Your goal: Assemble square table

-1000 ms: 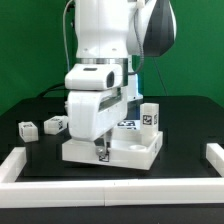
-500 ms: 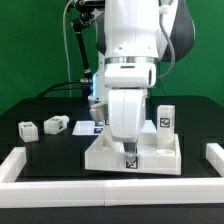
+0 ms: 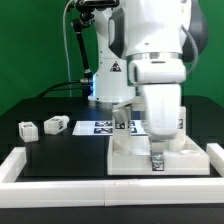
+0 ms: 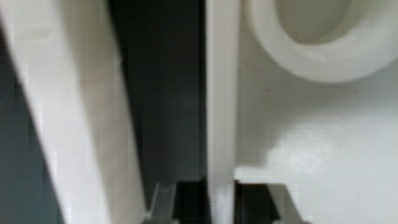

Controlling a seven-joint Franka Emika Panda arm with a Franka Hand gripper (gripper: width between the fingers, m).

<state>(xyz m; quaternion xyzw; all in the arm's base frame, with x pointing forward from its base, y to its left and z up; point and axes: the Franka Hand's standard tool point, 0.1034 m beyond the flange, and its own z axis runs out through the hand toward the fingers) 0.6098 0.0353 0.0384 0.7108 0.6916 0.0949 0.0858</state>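
Black matte worktop (image 3: 60,150), fenced by long white bars (image 3: 100,190): one along the edge nearest the exterior camera, shorter pieces at the edges on the exterior view's left and right. Plain green backdrop (image 3: 30,50) behind, filling the room as far as visible. Dark cable (image 3: 73,50) hanging beside the white arm (image 3: 150,40).

Square top (image 3: 130,160) held in the gripper, moving toward the worktop corner on the exterior view's right, nearest the camera. Close beside the bars on both sides; touching or just apart, cannot tell. Raised rim all round, pale and glossy.

Fingers (image 3: 155,160) pointing straight down, pinching the near rim of the square top, with the bulky hand hiding most of the part's middle. In the wrist view, thin rim wall (image 4: 217,100) running up between the two dark fingers (image 4: 178,205), clamped from both sides. Round corner socket (image 4: 329,40) on the inner side of that wall. Outside it, a strip of black worktop (image 4: 151,100), then a white bar (image 4: 54,100) running parallel.

Marker board (image 3: 98,127) flat near the middle of the worktop, partly covered by the far corner of the square top. One leg (image 3: 122,122) upright at that far corner, tag facing the camera; seated in a socket or merely standing there, cannot tell. Two more legs (image 3: 27,128) toward the worktop edge on the exterior view's left, side by side, well apart from the square top, tags showing.
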